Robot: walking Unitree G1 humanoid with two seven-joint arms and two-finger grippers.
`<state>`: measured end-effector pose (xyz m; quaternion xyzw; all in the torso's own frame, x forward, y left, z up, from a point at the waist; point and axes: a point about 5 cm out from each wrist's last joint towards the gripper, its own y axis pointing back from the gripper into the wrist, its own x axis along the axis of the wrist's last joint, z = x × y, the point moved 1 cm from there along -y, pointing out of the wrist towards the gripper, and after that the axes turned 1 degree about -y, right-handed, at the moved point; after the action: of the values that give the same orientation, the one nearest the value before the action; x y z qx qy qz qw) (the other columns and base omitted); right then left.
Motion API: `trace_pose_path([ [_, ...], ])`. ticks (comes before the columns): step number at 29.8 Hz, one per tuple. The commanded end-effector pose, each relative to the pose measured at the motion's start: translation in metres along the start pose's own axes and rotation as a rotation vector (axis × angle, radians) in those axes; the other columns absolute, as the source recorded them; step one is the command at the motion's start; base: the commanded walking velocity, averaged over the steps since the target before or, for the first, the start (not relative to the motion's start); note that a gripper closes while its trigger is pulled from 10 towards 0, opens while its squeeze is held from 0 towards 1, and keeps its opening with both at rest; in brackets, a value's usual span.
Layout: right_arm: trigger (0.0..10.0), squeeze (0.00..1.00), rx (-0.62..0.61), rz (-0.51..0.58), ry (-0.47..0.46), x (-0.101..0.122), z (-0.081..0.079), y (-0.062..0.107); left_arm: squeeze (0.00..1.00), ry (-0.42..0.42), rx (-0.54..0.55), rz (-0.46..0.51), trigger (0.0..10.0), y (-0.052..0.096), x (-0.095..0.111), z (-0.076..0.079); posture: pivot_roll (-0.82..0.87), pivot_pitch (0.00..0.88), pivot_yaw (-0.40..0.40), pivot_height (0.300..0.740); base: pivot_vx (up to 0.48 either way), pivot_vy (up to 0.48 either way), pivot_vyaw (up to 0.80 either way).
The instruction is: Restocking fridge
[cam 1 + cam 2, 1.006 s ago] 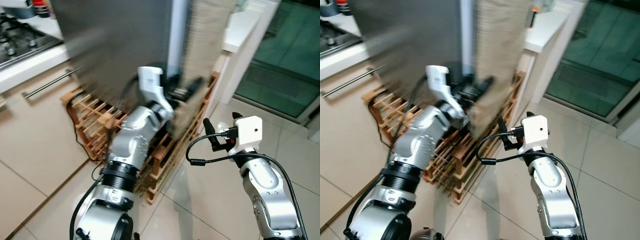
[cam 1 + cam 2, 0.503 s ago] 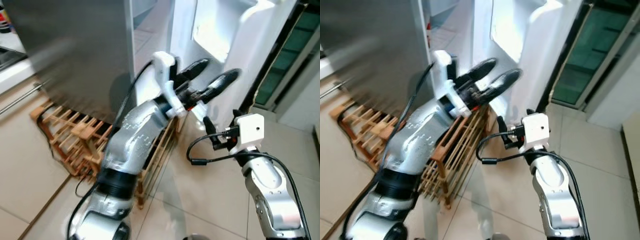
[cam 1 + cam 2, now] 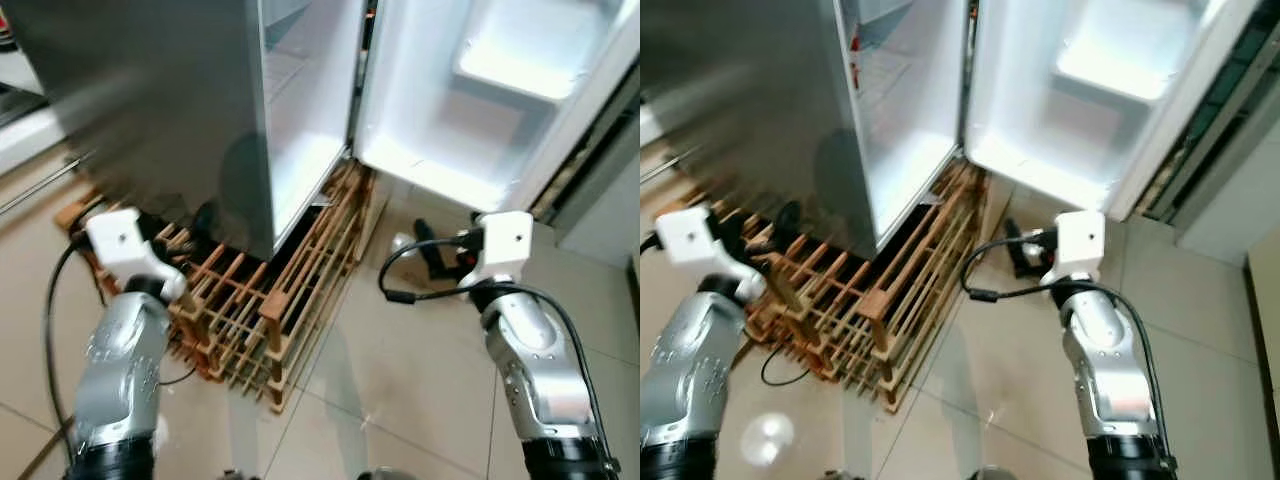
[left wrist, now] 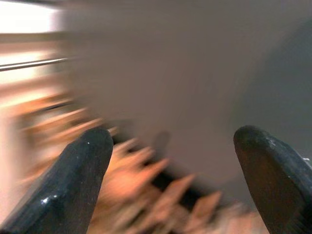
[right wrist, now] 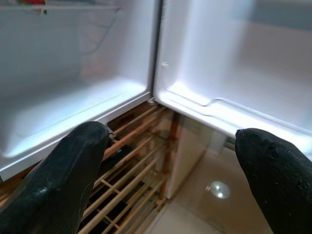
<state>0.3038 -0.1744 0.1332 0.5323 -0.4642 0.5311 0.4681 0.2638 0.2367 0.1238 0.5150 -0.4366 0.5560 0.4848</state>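
The fridge [image 3: 150,110] has a steel side and a white inside [image 3: 305,120] with something red on a shelf. Its door [image 3: 470,110] stands swung wide to the right, with a white door shelf [image 3: 520,60] on it. My left gripper [image 4: 173,161] is open and holds nothing; it hangs low on the left, facing the fridge's steel side above a wooden rack [image 3: 265,300]. The left wrist view is blurred. My right gripper [image 3: 430,255] is open and holds nothing, low in front of the door's bottom edge; between its fingers [image 5: 68,170] the right wrist view looks at the fridge's lower corner [image 5: 153,100].
The wooden slatted rack lies on the floor under and in front of the fridge, with a black cable [image 3: 175,375] trailing by it. Beige tiled floor [image 3: 400,390] spreads to the right. A kitchen drawer front with a bar handle [image 3: 40,185] is at the left.
The fridge door has swung from half open to wide open. My left arm has dropped from the door's edge down to the left beside the rack. The camera has shifted too.
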Motion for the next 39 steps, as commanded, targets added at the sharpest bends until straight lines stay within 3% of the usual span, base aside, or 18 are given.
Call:
trace_pose_path([
  [1, 10.0, 0.94, -0.004, 0.002, -0.017, 0.001, 0.002, -0.001, 0.0, -0.036, 0.025, 0.041, 10.0, 0.001, 0.011, -0.002, -0.04, 0.0, -0.044, 0.74, 0.0, 0.0, 0.66],
  [2, 10.0, 0.94, 0.004, -0.001, -0.025, 0.001, -0.001, -0.005, 0.0, -0.055, 0.024, 0.021, 10.0, 0.004, 0.008, 0.001, -0.04, 0.0, -0.048, 0.74, 0.0, 0.0, 0.63],
  [6, 10.0, 0.95, 0.058, -0.004, -0.035, 0.002, -0.013, -0.014, 0.0, -0.083, -0.044, 0.063, 10.0, -0.005, 0.018, 0.031, -0.02, 0.0, -0.063, 0.74, 0.0, 0.0, 0.64],
  [7, 10.0, 0.95, 0.058, -0.004, -0.035, 0.002, -0.013, -0.014, 0.0, -0.083, -0.044, 0.063, 10.0, -0.005, 0.018, 0.031, -0.02, 0.0, -0.063, 0.74, 0.0, 0.0, 0.63],
  [10, 10.0, 0.95, 0.088, 0.002, -0.059, 0.003, -0.022, -0.021, 0.0, -0.049, -0.076, 0.122, 10.0, -0.016, 0.031, 0.052, -0.03, 0.0, -0.06, 0.74, 0.0, 0.0, 0.63],
  [16, 10.0, 0.95, 0.077, 0.009, -0.109, 0.004, -0.025, -0.025, 0.0, -0.006, -0.024, 0.093, 10.0, -0.022, 0.028, 0.052, -0.05, 0.0, -0.04, 0.74, 0.0, 0.0, 0.62],
  [21, 10.0, 0.96, 0.089, 0.016, -0.125, 0.004, -0.031, -0.026, 0.0, -0.094, 0.007, 0.083, 10.0, -0.029, 0.029, 0.059, -0.06, 0.0, -0.025, 0.74, 0.0, 0.0, 0.6],
  [23, 10.0, 0.96, 0.089, 0.022, -0.12, 0.004, -0.033, -0.027, 0.0, -0.142, 0.101, 0.045, 10.0, -0.033, 0.024, 0.049, -0.06, 0.0, -0.022, 0.74, 0.0, 0.0, 0.55],
  [26, 10.0, 0.96, 0.07, 0.024, -0.109, 0.004, -0.031, -0.029, 0.0, -0.135, 0.161, 0.014, 10.0, -0.036, 0.019, 0.044, -0.06, 0.0, -0.021, 0.74, 0.0, -0.3, 0.55],
  [30, 10.0, 0.97, 0.075, 0.026, -0.105, 0.005, -0.031, -0.029, 0.0, -0.145, 0.136, 0.037, 10.0, -0.035, 0.023, 0.049, -0.06, 0.0, -0.02, 0.74, 0.0, -0.474, 0.55],
  [39, 10.0, 0.97, 0.085, 0.022, -0.096, 0.003, -0.031, -0.03, 0.0, -0.137, 0.07, 0.094, 10.0, -0.039, 0.03, 0.065, -0.06, 0.0, -0.025, 0.74, 0.0, 0.0, 0.55],
])
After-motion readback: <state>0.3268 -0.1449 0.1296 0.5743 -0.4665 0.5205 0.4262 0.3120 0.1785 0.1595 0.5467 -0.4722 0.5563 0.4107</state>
